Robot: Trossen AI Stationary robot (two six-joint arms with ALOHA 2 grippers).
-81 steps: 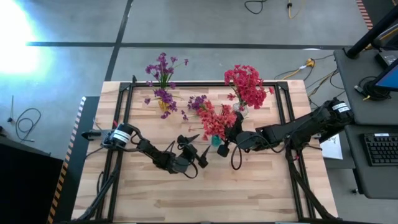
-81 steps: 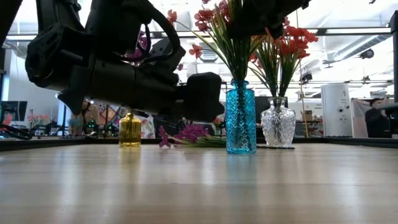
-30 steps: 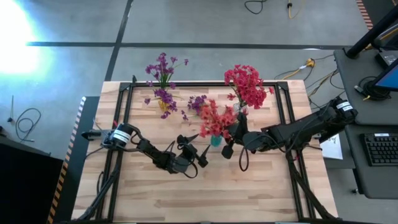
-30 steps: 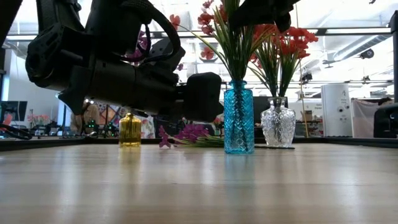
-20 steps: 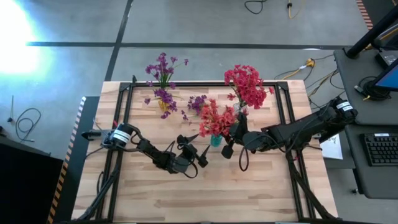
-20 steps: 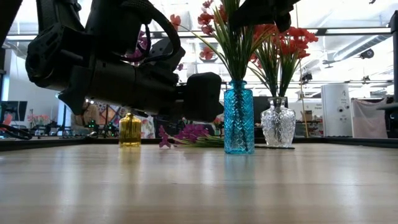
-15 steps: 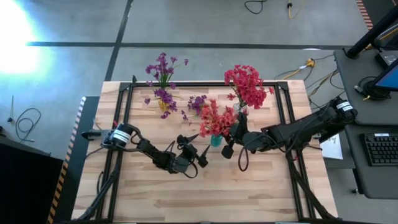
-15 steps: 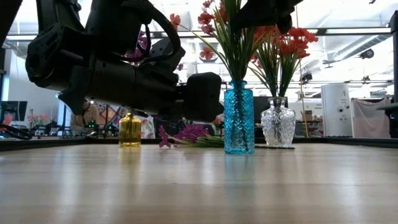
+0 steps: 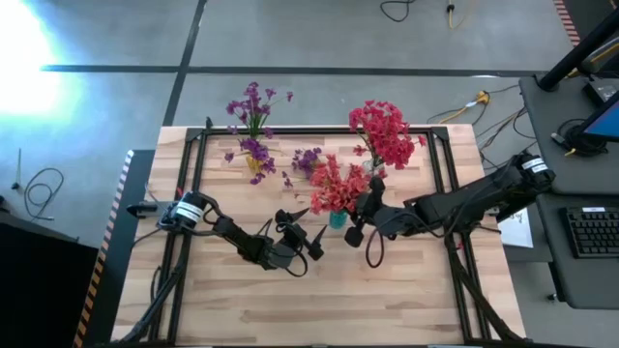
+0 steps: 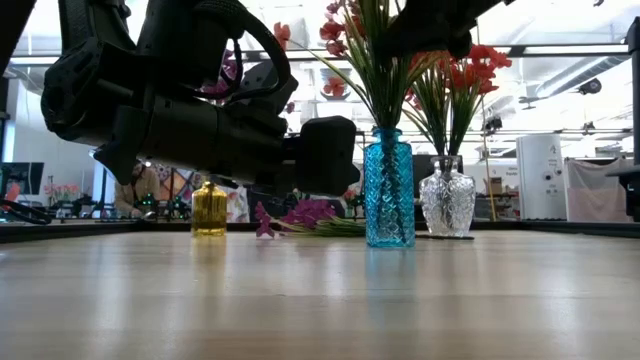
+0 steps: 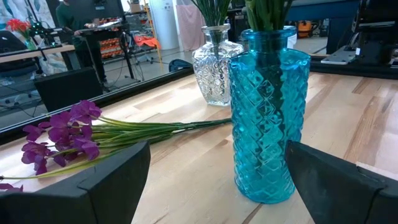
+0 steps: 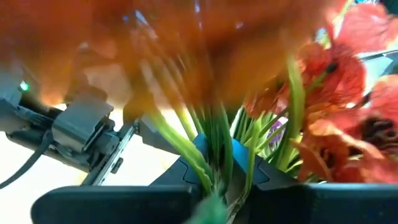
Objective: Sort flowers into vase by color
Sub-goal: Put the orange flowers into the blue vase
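The right gripper [image 9: 362, 207] was over the middle of the table [image 9: 387, 300], its fingers pressed together on the green stems of a red sprig [image 9: 337, 188] whose stems ran down into the blue vase [image 9: 336, 219]; in the right wrist view those stems [image 12: 217, 155] passed between the dark fingers, with red blossoms filling most of that picture. The blue vase [image 10: 389, 188] stood upright, slightly toward the far edge from the table's centre, and the low view showed the stems fanning up out of its neck. Just beyond it, nearer the far edge, the clear vase [image 10: 447, 196] held another bunch of red flowers [image 9: 385, 130]. Toward the far left corner a small yellow vase [image 10: 209, 207] stood upright with purple flowers [image 9: 252, 106] in it. One purple sprig [image 11: 62, 127] lay flat on the table between the yellow vase and the blue vase (its blossoms pointing toward the left side, its stems reaching toward the clear vase). The left gripper [image 9: 301, 236] sat low over the table just to the left of the blue vase, fingers spread wide and holding nothing, the blue vase [image 11: 267, 118] standing apart in front of it
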